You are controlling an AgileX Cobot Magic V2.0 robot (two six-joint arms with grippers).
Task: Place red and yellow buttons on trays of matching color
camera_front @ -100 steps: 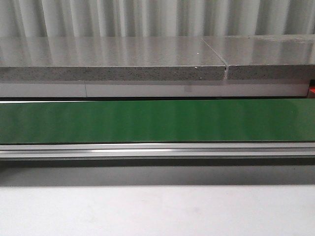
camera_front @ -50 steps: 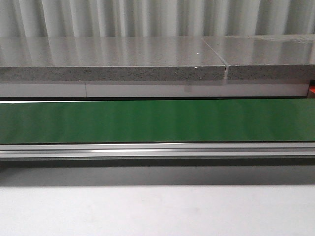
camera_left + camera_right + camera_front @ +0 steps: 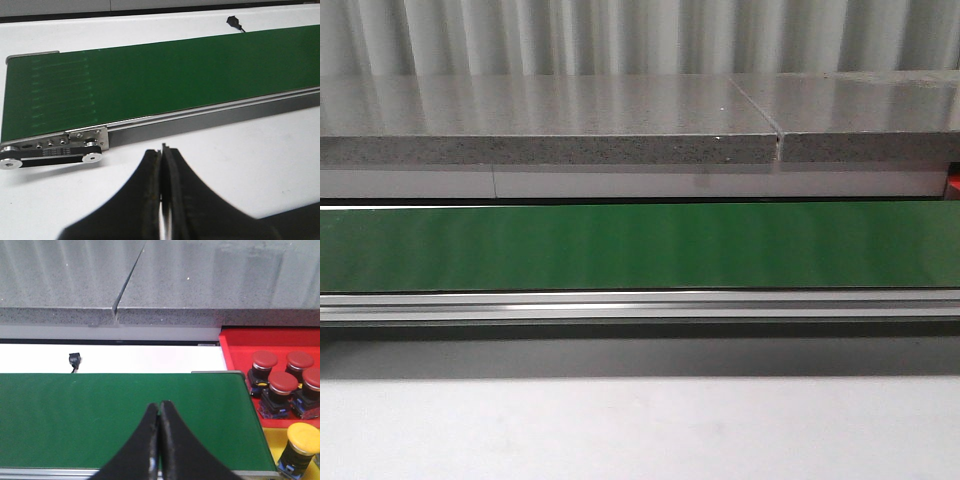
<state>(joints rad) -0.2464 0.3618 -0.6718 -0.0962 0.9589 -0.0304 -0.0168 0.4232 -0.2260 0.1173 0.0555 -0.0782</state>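
Hanging over the green belt [image 3: 120, 420], the right gripper [image 3: 159, 410] is pressed together; the left gripper [image 3: 163, 155] looks closed too, over the white table.

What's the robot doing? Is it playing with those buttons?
Not right now. Both grippers, left and right, are shut and hold nothing, near a green conveyor belt that carries no buttons. Four red buttons already sit in the red tray, and one yellow button sits in the yellow tray.
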